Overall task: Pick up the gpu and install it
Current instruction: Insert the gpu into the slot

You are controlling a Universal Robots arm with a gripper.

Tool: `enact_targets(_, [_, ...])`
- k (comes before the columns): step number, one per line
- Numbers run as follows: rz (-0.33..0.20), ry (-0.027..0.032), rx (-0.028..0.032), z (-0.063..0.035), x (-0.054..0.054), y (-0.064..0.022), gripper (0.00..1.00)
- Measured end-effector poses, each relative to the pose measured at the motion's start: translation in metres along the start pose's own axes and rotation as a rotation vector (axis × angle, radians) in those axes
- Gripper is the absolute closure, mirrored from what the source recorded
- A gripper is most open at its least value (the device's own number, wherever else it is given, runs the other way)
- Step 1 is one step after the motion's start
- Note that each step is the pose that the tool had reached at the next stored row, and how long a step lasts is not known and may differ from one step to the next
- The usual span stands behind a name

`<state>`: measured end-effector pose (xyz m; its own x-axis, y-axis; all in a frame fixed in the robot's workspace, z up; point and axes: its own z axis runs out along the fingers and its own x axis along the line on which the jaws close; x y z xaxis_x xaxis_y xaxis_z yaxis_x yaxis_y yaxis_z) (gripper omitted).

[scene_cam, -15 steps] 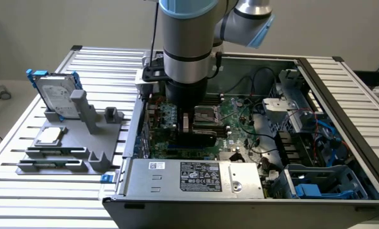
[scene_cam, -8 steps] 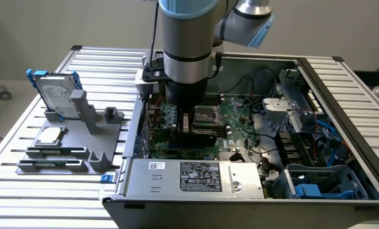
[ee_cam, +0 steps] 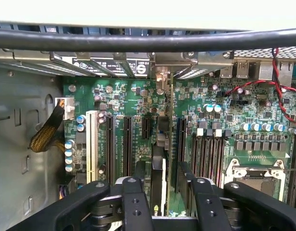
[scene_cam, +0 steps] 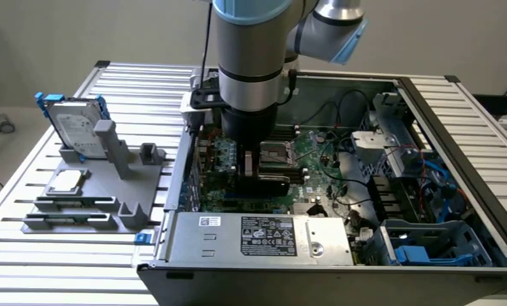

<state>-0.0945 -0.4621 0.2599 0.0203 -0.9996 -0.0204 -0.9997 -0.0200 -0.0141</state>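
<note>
Pincer (ee_cam: 161, 180) sits closest to my lens, partly open, its fingers (ee_cam: 134, 202) flanking the gpu (ee_cam: 161, 144) without squeezing it. I judge that card light, stiff, fragile: grip its top edge. It stands on edge in a motherboard (ee_cam: 220, 110) slot, long axis running toward the case (ee_cam: 23, 159) rear

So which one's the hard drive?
Find the grey holder on the slatted table, at the exterior view's left of the computer case. The hard drive stands upright at its far end, silver with a blue frame, unlike the flat square chip.
</note>
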Motion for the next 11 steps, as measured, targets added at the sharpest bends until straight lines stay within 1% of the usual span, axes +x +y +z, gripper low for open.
enact_targets(5, [0.000, -0.0043, 0.0001, -0.0146, 0.000, -0.0002, 0.59])
enact_targets(9, [0.000, -0.0055, -0.0002, -0.0269, -0.001, -0.0004, 0.59])
enact_targets(10, [0.000, -0.0056, -0.0003, -0.0292, -0.001, -0.0004, 0.62])
enact_targets(11, [0.000, -0.0058, -0.0006, -0.0312, -0.001, -0.0004, 0.62])
